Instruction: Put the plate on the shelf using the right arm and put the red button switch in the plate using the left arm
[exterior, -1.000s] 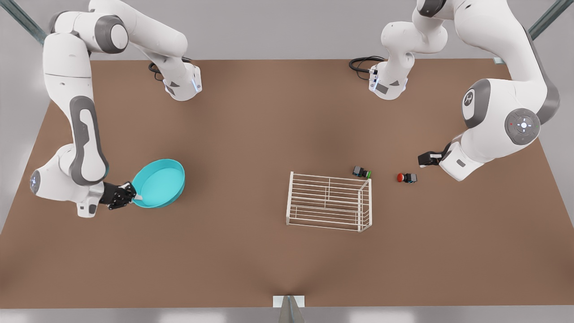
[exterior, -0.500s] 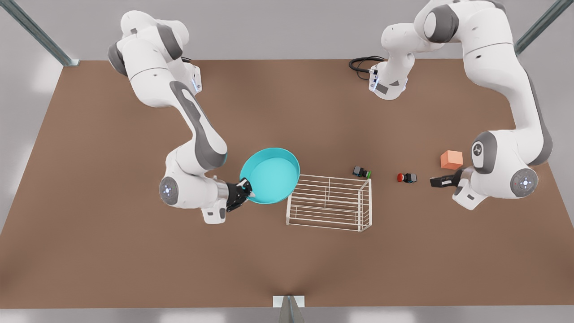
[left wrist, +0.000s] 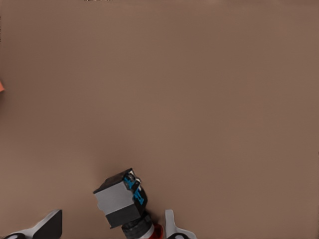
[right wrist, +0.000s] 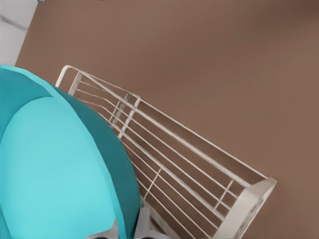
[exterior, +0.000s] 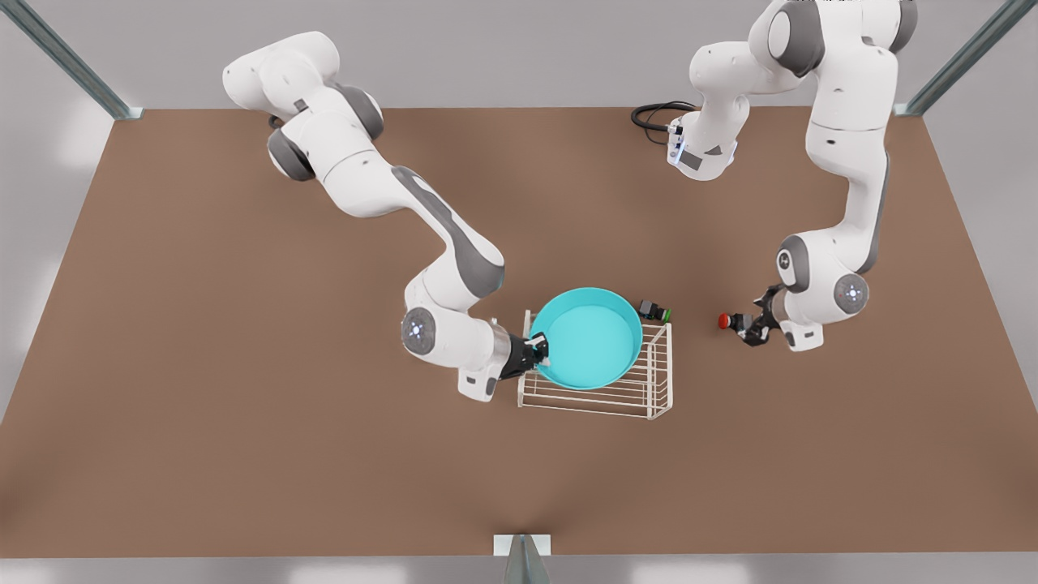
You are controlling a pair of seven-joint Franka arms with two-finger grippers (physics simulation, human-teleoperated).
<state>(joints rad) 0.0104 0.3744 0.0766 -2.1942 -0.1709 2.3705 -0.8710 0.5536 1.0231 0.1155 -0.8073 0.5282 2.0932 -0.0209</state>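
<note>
Plate (exterior: 589, 338) hangs over the shelf (exterior: 658, 381), pinched at its rim by the right gripper (exterior: 538, 352); let go while tilted or off-centre, it could slide off the wire bars onto the worktop (exterior: 243, 454); the left gripper (exterior: 750, 328), fingers spread around the red button switch (exterior: 727, 321), could nudge it away when closing.

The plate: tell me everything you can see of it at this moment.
The plate is a round turquoise shallow dish with a raised rim and a lighter cyan inside, smooth like plastic and empty. It sits over the white wire shelf, covering most of its grid; whether it rests on the bars cannot be told. The right pincer is shut on its rim at the front view's left. The right wrist view shows it tilted above the bars.
</note>
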